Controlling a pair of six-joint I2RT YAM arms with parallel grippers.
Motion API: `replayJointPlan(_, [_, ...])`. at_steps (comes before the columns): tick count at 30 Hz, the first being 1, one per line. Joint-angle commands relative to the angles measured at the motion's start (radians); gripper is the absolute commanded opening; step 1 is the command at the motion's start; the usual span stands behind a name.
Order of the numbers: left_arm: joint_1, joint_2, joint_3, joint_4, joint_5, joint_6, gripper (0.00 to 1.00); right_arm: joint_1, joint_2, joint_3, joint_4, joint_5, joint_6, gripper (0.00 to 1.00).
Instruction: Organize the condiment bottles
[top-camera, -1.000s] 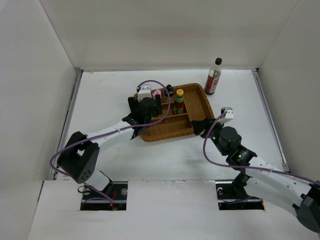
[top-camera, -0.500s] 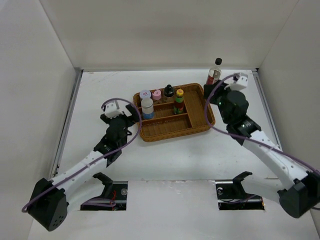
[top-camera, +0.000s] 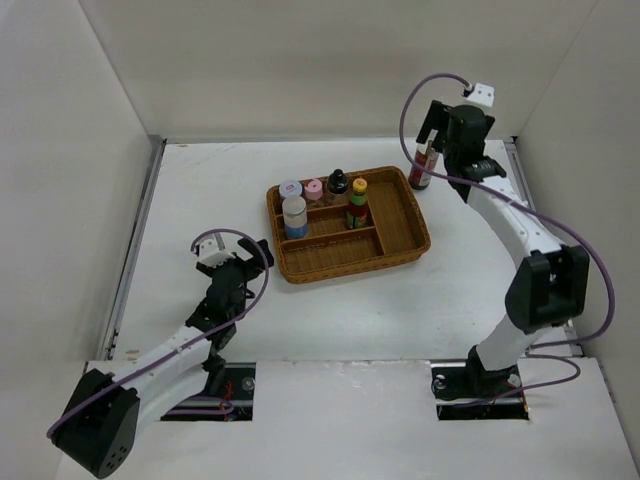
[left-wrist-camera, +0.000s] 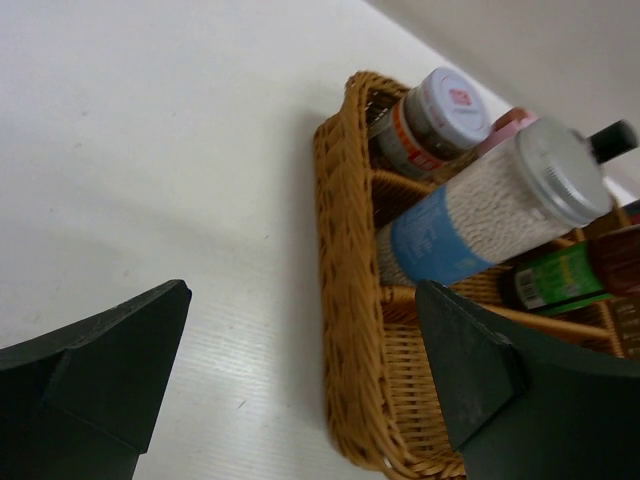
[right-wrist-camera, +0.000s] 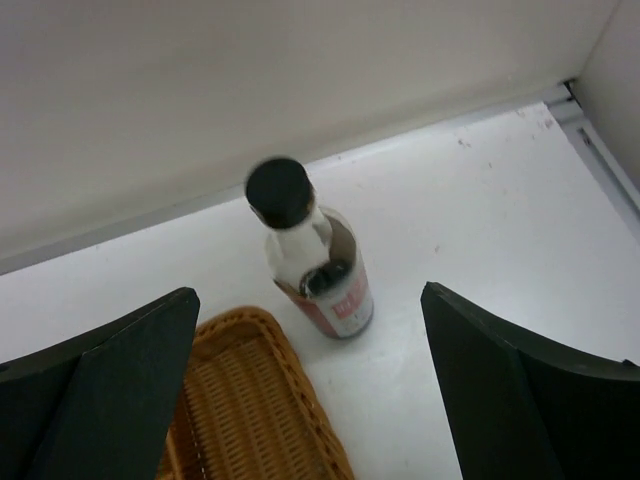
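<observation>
1. The tall dark red black-capped bottle stands by the worktop's far right corner; its red-white label is illegible.
2. The grey-lidded blue-labelled jar stands in the brown wicker tray, mid-worktop.
3. The right gripper, above that bottle, and the left gripper both gape, empty.

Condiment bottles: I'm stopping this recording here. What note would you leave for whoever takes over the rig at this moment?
Left gripper: open, empty, over the table off the wicker tray's left end.
Right gripper: open, empty, above the tall dark red bottle, fingers clear of it.
Done: five upright in the tray: grey-lidded jar, purple-white shaker, pink shaker, black shaker, yellow-capped sauce.
Left: the tall bottle stands on the table beyond the tray's far right corner; probably grip it and tray it.
</observation>
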Motion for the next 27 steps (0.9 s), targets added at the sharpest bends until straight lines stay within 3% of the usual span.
replayJointPlan(1, [0.005, -0.025, -0.018, 0.104, 0.011, -0.025, 1.0, -0.011, 0.087, 0.156, -0.012, -0.031, -0.106, 1.0])
replayJointPlan(8, [0.014, -0.051, -0.035, 0.109, -0.001, -0.032, 1.0, -0.025, 0.268, 0.347, -0.068, -0.031, -0.157, 0.97])
replayJointPlan(14, [0.019, -0.012, -0.032, 0.131, 0.004, -0.038, 1.0, -0.028, 0.355, 0.419, -0.068, -0.02, -0.18, 0.86])
replayJointPlan(18, [0.023, 0.001, -0.027, 0.132, 0.008, -0.038, 1.0, -0.026, 0.388, 0.43, -0.043, 0.007, -0.211, 0.7])
replayJointPlan(24, [0.028, 0.007, -0.024, 0.132, 0.008, -0.038, 1.0, -0.023, 0.379, 0.422, -0.016, 0.056, -0.232, 0.37])
replayJointPlan(27, [0.028, 0.015, -0.022, 0.132, 0.008, -0.038, 1.0, -0.023, 0.33, 0.41, 0.049, 0.07, -0.225, 0.3])
